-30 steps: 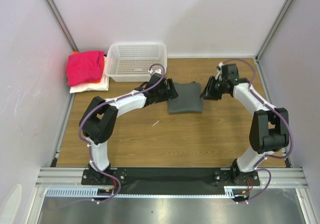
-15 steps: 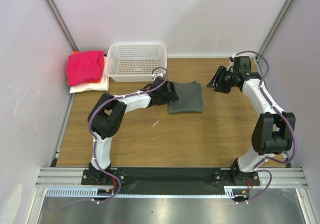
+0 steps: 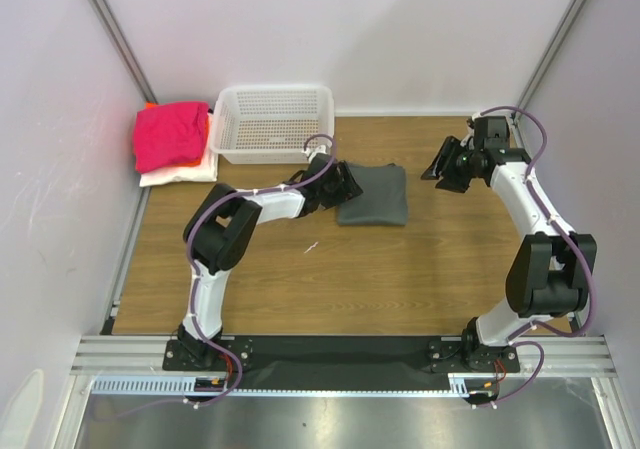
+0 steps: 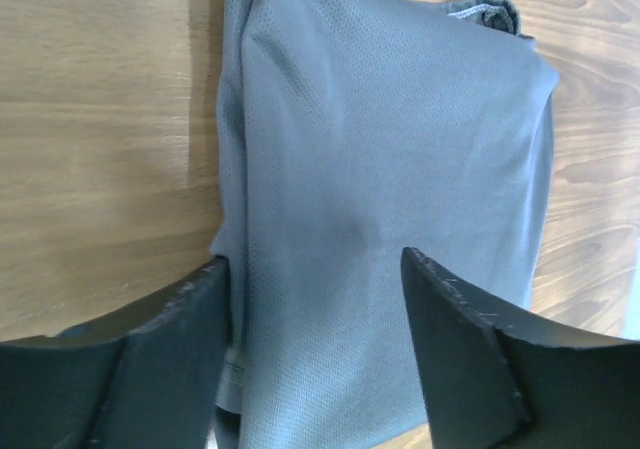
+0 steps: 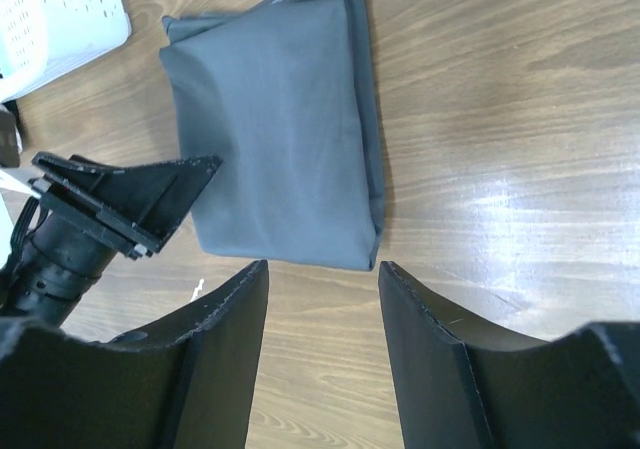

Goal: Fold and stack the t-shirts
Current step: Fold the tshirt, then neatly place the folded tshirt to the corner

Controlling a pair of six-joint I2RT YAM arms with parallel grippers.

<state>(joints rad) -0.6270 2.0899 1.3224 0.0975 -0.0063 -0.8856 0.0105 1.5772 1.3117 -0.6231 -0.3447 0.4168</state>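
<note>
top view: a folded dark grey t-shirt (image 3: 373, 194) lies flat near the middle of the wooden bench (image 3: 400, 269), just in front of the white mesh basket (image 3: 272, 124). the left claw (image 3: 343, 183) sits at the shirt's left edge. in the left wrist view its fingers stand apart with the cloth lying between them, unclamped; whether the tips touch the cloth cannot be told. the right claw (image 3: 443, 166) hangs to the right of the shirt, clear of it, fingers spread and empty over the wood. a magenta-pink t-shirt (image 3: 168, 134) tops an orange t-shirt (image 3: 207, 125) and a white t-shirt (image 3: 185, 174), piled left of the basket.
</note>
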